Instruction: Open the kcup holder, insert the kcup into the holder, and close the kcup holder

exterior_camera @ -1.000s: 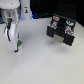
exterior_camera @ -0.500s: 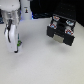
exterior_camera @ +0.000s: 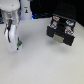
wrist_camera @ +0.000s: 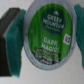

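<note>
Closest in, the wrist view is filled by the kcup (wrist_camera: 51,31): its round green lid with white lettering and a pale rim sits square to the camera, and the rim runs out of the picture along one edge. A green-padded finger (wrist_camera: 15,35) with a black block behind it presses against the lid's rim on one side, and a strip of green pad (wrist_camera: 81,37) shows at the opposite edge, so the tool (wrist_camera: 49,36) is pinching the kcup between its two pads, leaving no slack at either rim. In the exterior view the tool (exterior_camera: 16,45) hangs low at the exterior view's left, the white arm (exterior_camera: 10,22) rising above it, a touch of green showing near its tip just above the bench (exterior_camera: 40,65). Whether the pod touches the bench cannot be told. Beyond the tool, toward the exterior view's right and farther back, stands the kcup holder (exterior_camera: 61,30), a black boxy unit set at an angle, with a small light plate on its front; it is well apart from the tool. The stretch of pale bench between tool and holder is bare and wide, and the near bench in front of both is likewise open.
</note>
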